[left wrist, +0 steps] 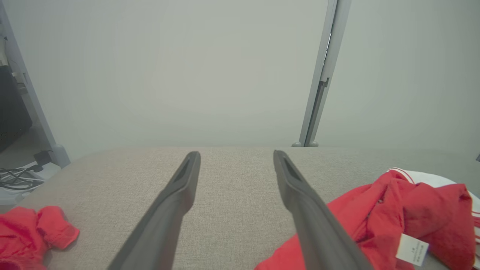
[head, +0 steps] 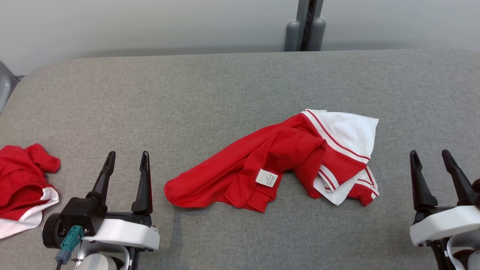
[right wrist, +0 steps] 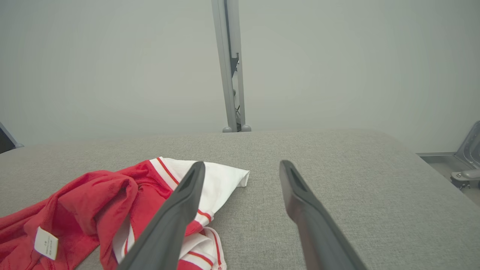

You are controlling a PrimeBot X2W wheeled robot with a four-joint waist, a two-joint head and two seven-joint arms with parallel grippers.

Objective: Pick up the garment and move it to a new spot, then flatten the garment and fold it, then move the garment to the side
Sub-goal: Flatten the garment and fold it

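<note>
A crumpled red and white garment [head: 285,161] lies in a heap at the middle of the grey padded table [head: 210,93], a white label facing up. The left wrist view has the garment [left wrist: 393,213] at its lower right, and the right wrist view has the garment [right wrist: 112,202] at its lower left. My left gripper [head: 127,155] stands open at the lower left, apart from the cloth, with nothing between its fingers [left wrist: 176,202]. At the lower right my right gripper [head: 431,154] is open too, empty, to the right of the garment; its fingers [right wrist: 300,202] point over bare table.
A second red and white garment [head: 22,183] lies at the table's left edge, seen also as a red garment [left wrist: 33,232] in the left wrist view. A grey post [head: 305,26] stands behind the table against a pale wall. Cables [left wrist: 15,178] lie on the floor at far left.
</note>
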